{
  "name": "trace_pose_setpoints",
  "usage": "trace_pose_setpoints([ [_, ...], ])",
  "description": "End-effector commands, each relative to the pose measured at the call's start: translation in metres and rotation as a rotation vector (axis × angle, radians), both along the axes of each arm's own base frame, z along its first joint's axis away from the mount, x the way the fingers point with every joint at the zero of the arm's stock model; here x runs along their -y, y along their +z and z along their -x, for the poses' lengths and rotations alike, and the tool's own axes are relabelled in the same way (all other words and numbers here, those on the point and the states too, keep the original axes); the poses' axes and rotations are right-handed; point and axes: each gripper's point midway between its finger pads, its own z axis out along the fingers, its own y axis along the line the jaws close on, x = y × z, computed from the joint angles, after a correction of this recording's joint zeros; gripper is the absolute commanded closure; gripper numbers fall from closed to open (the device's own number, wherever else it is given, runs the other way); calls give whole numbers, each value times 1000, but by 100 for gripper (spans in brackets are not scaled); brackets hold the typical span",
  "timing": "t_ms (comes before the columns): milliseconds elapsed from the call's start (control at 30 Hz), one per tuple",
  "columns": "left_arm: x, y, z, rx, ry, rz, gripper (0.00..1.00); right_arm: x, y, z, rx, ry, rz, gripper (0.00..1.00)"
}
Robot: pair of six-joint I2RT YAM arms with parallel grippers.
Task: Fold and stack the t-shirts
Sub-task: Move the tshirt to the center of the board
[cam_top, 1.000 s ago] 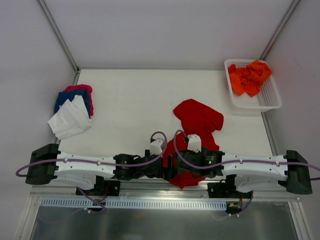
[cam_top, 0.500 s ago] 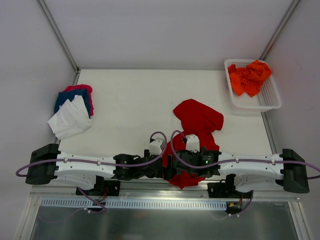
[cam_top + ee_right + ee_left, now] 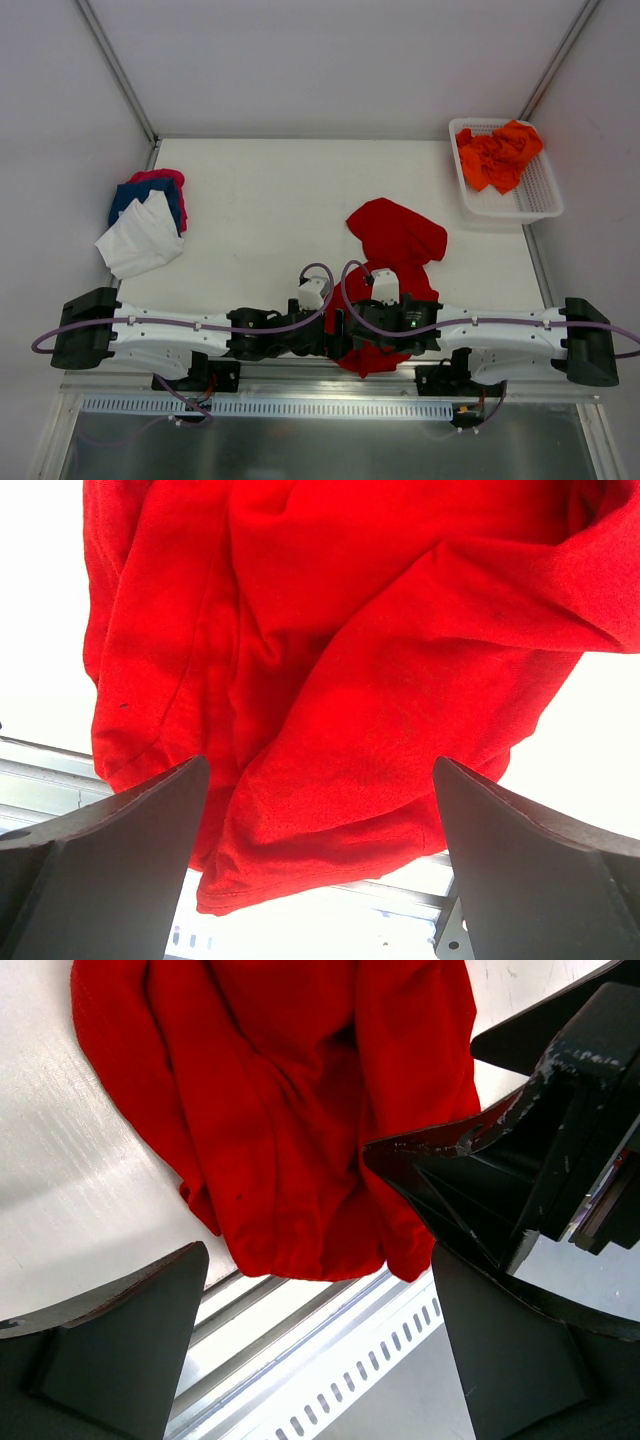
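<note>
Since 1 second ago the right arm has slid slightly toward frame left. Both the left end effector (image 3: 318,1260) and the right end effector (image 3: 320,770) gape wide, gripping nothing, above the crumpled red t-shirt (image 3: 395,235). It lies lower centre in the top view, its hem overhanging the desk (image 3: 260,200) edge.

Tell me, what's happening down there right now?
Left gripper open, right gripper open, both over red t-shirt. Shirt crumpled, near hem at table edge. Grippers crowded together.
</note>
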Motion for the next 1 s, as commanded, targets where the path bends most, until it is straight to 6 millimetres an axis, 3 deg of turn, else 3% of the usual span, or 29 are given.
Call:
trace_pose_setpoints([
  [0,6,13,-1,19,3,54,4,-14,12,-3,15,-4,-51,0],
  [967,10,20,0,24,-11,113,1,-14,2,0,-5,0,-8,0],
])
